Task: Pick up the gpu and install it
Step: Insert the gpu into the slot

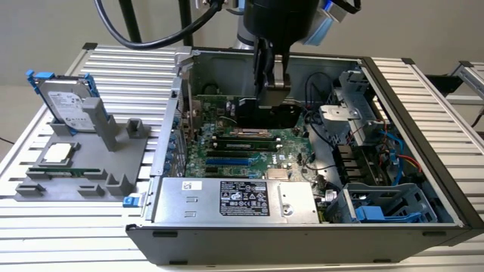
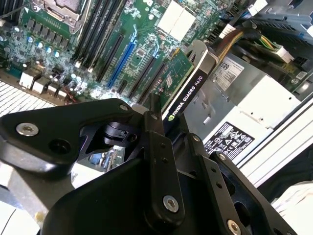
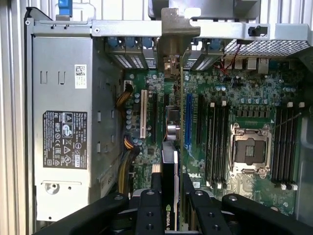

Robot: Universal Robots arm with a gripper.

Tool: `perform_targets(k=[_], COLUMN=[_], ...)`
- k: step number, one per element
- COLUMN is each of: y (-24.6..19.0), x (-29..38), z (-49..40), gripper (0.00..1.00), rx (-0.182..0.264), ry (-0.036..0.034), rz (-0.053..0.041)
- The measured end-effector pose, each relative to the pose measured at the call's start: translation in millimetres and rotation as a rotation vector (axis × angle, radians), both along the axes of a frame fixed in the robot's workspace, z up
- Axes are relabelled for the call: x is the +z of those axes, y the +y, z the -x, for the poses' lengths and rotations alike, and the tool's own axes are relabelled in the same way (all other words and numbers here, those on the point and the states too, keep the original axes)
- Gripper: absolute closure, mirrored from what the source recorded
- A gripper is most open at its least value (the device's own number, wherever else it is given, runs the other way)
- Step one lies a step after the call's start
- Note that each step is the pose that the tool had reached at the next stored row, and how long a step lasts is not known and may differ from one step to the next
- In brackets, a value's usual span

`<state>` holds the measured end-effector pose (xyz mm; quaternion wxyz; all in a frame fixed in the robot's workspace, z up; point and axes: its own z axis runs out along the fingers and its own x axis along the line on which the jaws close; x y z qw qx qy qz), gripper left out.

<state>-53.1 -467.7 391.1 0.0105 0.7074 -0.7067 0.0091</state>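
The gpu (image 3: 170, 161) hangs edge-on above the motherboard (image 3: 244, 98) inside the open computer case (image 1: 423, 113). Its long axis runs along the expansion slots, with the silver bracket (image 3: 179, 36) leading toward the case's rear slot openings. In both wrist views the card stands on edge, its black cooler face (image 2: 188, 95) turned toward the power supply (image 3: 63, 122). The gripper (image 3: 170, 203) is clamped on the card's upper edge partway along its length, fingers (image 3: 149, 210) closed narrowly against both faces. In the exterior view the gripper (image 1: 270, 93) reaches down into the case from above, over the board. Whether the card's edge touches a slot, I cannot tell.
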Motion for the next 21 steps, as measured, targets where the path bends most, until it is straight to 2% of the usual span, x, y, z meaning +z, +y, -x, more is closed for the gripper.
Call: perform_targets(k=[21], y=[0.0], x=[-16.9], z=[-1.5], gripper=[1.00], rx=[-0.003], ry=[0.0000], rz=[0.0021])
